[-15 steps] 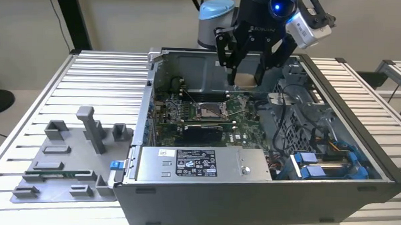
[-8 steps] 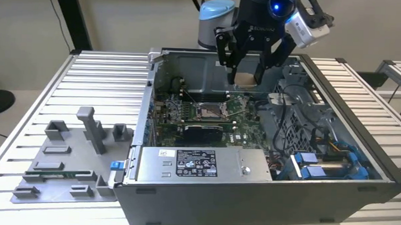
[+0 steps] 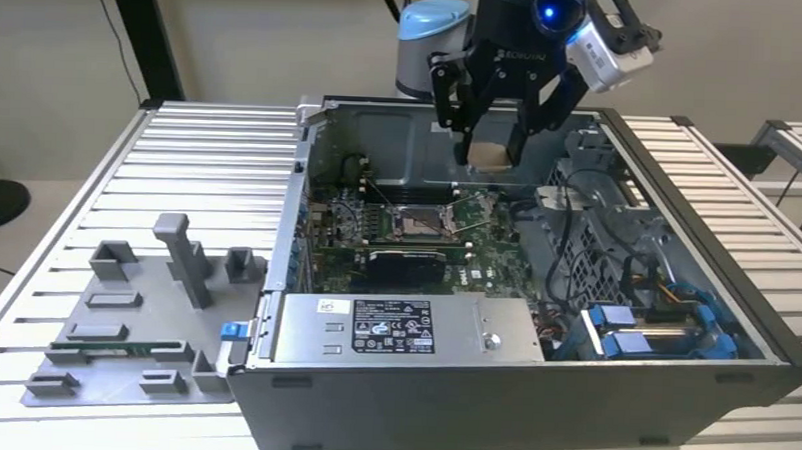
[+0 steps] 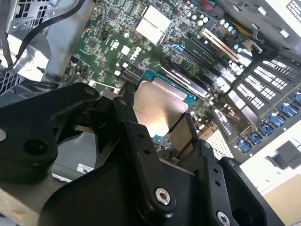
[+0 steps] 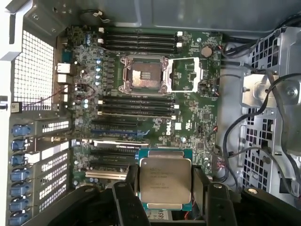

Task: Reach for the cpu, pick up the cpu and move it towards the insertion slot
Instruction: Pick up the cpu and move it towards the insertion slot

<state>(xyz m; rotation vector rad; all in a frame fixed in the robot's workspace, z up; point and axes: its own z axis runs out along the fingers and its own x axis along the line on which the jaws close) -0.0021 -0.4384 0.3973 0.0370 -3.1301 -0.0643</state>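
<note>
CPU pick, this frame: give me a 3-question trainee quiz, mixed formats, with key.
1. True or false: the tool is shut on the cpu.
2. In the first wrist view, the slot is: A) covered by the cpu, B) open with a dark centre, apart from the cpu, C) outside the case.
3. Fill in: in the exterior view, the grey tray lies to the case's ____ .

Key
1. True: fingers grip the cpu at two opposite edges.
2. B
3. Left (the exterior view's left), on the slatted table.
</note>
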